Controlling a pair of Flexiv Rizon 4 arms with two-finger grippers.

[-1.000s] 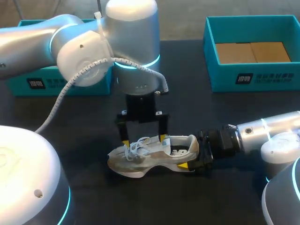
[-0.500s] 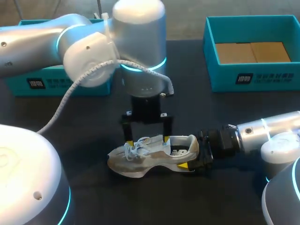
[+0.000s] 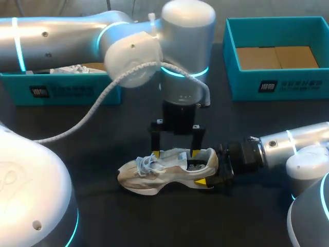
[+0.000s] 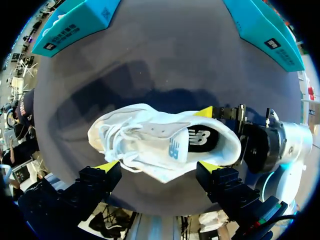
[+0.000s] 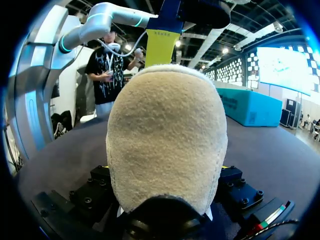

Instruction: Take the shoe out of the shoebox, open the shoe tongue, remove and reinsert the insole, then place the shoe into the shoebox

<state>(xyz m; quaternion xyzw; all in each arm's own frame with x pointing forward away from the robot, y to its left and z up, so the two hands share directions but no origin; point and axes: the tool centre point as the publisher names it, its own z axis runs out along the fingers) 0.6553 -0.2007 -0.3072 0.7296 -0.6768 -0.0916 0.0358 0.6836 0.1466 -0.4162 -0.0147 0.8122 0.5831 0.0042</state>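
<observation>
At the left gripper (image 3: 175, 153): hangs straight down from a vertical wrist, arm reaching in from the far left, fingers spread wide and gripping nothing. Stands lined up along the shoe (image 3: 167, 170), not across it: one tip by the laces (image 3: 146, 164), the other by the collar, both at the far edge of the upper (contact or a hair's gap, cannot tell).

Directly beneath, between those tips: the tongue (image 4: 172, 146), with the insole (image 4: 201, 138) dark in the opening just right of it. Sits on its sole on the dark table (image 3: 103, 139), out of any box, long axis running left to right, toe left, heel right, so parallel to the line of the two tips.

Next out, at the heel: the right gripper (image 3: 209, 170), clamped on the shoe with one yellow tip on the far side and one on the near side, arm lying low and almost level, coming in from the right. Looks like a steadying hold, leaving the left arm as the nearer and only free one for the tongue. Probably the tongue-opening step, not yet done.

Well apart, at the far edge: the right shoebox (image 3: 277, 85) with a cardboard floor, and the left shoebox (image 3: 67, 91) with the other shoe inside.
</observation>
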